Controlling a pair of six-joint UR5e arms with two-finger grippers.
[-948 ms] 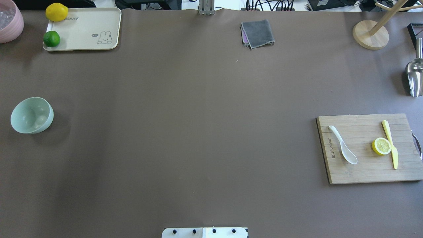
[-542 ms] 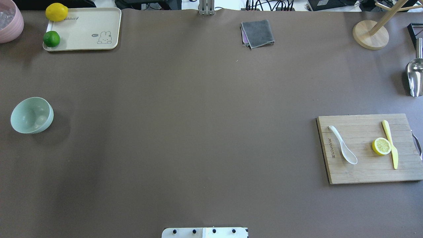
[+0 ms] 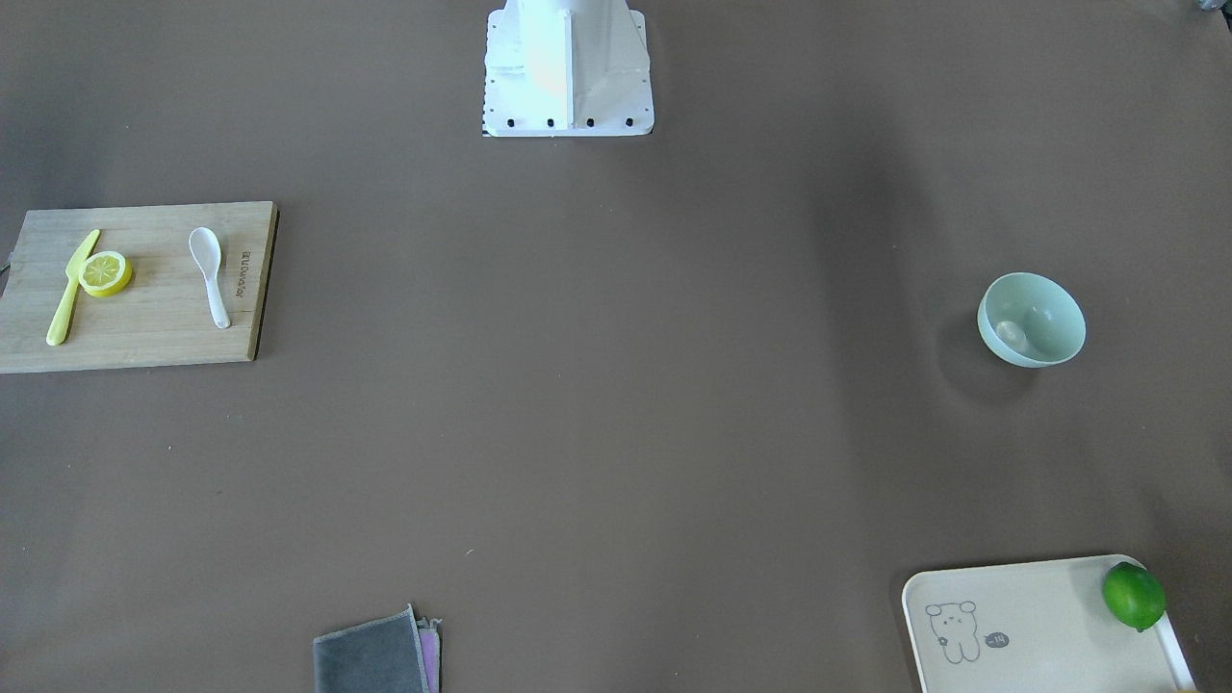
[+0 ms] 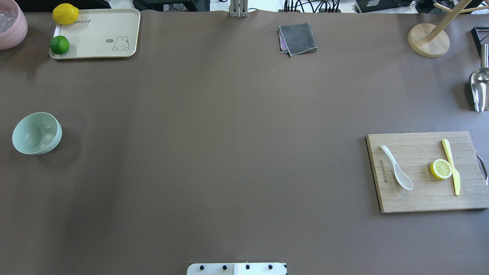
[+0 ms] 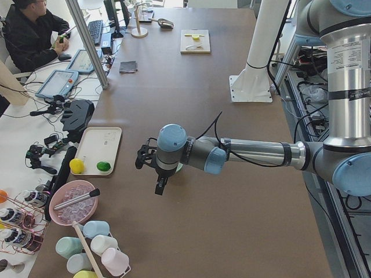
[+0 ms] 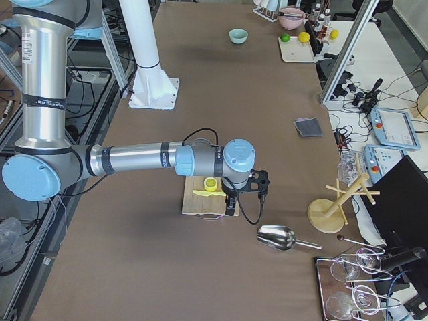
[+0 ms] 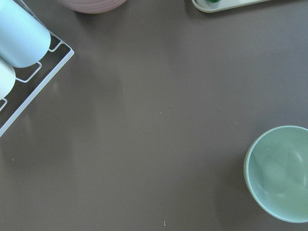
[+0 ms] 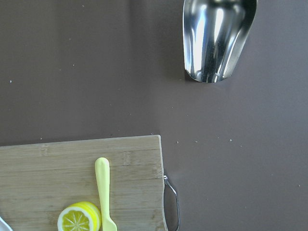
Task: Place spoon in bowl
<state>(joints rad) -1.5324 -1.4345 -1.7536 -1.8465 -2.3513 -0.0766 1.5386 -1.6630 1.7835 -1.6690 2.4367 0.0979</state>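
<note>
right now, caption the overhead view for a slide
White soup spoon on the wooden cutting board at right, empty mint-green bowl at far left

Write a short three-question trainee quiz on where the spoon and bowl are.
1. True or false: the spoon lies inside the bowl.
2. What lies between the spoon and the yellow knife on the cutting board? A an egg; B a lemon slice; C a fork.
3. Fill in: in the overhead view, the bowl stands near the table's ____ edge.
Key: 1 false; 2 B; 3 left.
</note>
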